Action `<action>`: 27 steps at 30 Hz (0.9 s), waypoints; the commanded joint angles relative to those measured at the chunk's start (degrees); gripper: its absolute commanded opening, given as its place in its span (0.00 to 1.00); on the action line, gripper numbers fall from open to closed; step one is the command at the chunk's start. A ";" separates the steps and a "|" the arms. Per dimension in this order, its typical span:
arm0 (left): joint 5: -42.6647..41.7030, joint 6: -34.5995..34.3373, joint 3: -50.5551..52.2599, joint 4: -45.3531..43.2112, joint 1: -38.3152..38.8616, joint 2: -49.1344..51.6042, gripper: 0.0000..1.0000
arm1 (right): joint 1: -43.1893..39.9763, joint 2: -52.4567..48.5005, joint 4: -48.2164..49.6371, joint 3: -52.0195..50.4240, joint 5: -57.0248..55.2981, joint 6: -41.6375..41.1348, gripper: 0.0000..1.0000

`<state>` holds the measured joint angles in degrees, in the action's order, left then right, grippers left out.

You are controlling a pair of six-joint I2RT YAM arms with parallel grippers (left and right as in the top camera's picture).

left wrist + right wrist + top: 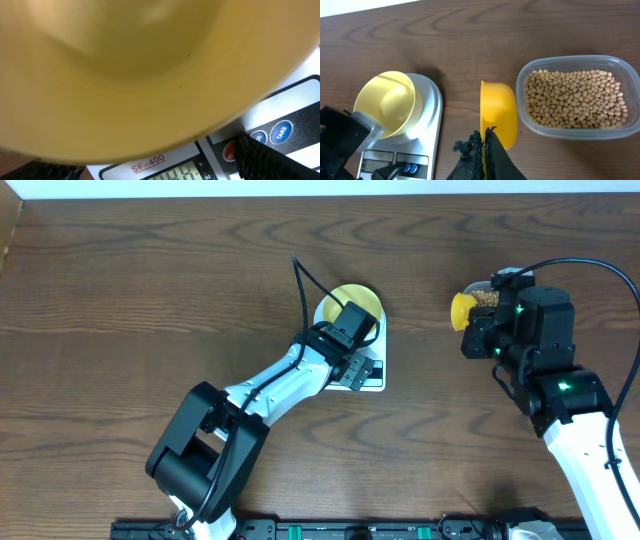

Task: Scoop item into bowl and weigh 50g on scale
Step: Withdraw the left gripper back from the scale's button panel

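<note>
Left arm: the left arm [280, 385] rose from its base at the near edge and stretched far and to the right, until its wrist stood over the scale [432, 117] at the middle of the table [150, 280].
Left gripper: the left gripper [350, 325] had its jaws spread wide; one dark finger [260, 160] showed at the right of the wrist view. I saw no finger pressing on the bowl.
Bowl: the pale-yellow bowl [387, 102] was on the platform of the scale, upright with its mouth turned up, just before the left gripper.
Right arm: the right arm [575, 410] came up from the near right corner, with its wrist bent toward the left.
Right gripper: the right gripper [482, 147] was closed tight on the handle of the yellow scoop [497, 112], which stood on its edge between the scale and the tub [570, 57].
Item: the beans [575, 97] lay in the clear tub, on the right of the scoop.
Hidden: in the left wrist view the bowl filled nearly all the picture; the display [175, 175] was cut at the lower edge and its digits were not readable.
Hard to tell: the inside of the scoop was not shown, and from overhead the right wrist covered most of the tub.
</note>
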<state>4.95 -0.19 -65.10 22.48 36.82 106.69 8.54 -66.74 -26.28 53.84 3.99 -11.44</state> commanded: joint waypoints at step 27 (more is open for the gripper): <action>1.53 0.37 1.88 4.44 -0.11 -10.38 0.97 | -0.26 -0.04 0.09 1.20 -0.85 0.83 0.01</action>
<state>5.52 -0.14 -63.24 26.74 36.84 98.67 8.54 -66.74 -26.28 53.84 3.99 -11.44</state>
